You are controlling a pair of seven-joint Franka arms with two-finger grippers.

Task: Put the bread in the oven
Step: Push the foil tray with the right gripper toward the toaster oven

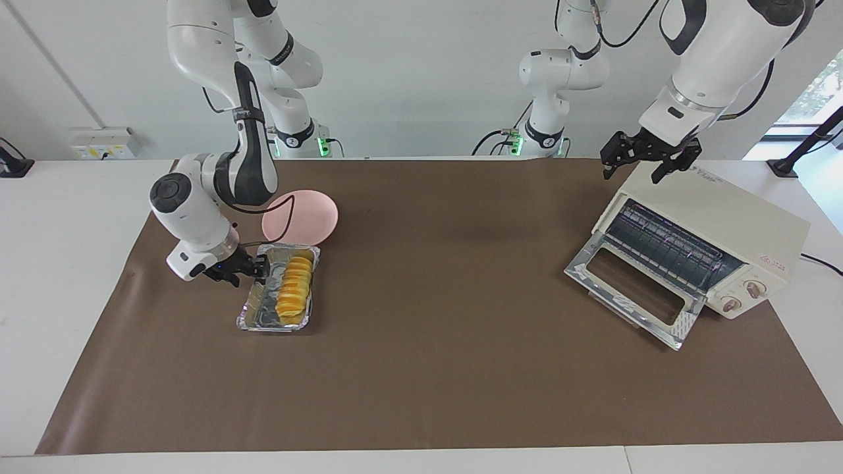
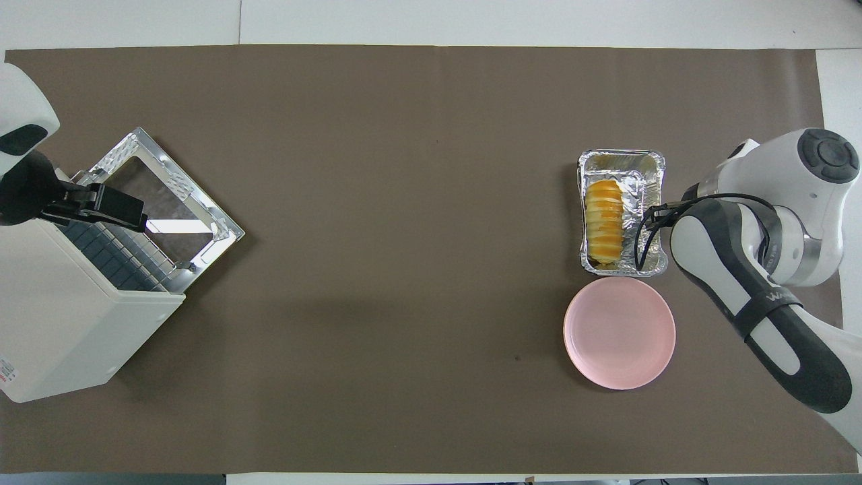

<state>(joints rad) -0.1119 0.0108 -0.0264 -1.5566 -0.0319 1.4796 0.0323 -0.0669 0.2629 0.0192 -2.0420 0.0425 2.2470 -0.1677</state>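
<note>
Now the right hand (image 1: 258, 271) sits low at the foil tray (image 1: 252, 315), at the rim toward the right arm's end of the bench (image 1: 435, 368); whether it grips that rim I cannot tell. Risk, as I judge it: thin foil could buckle or tip under a one-edge lift, rolling the bread (image 1: 295, 291) out. Bread lies inside the tray, lengthwise. Pink plate (image 1: 309, 214) just beside the tray, nearer the robots, holds nothing. Left hand (image 1: 649, 158), fingers apart, waits above the oven (image 1: 724, 224); door down, rack bare.
</note>
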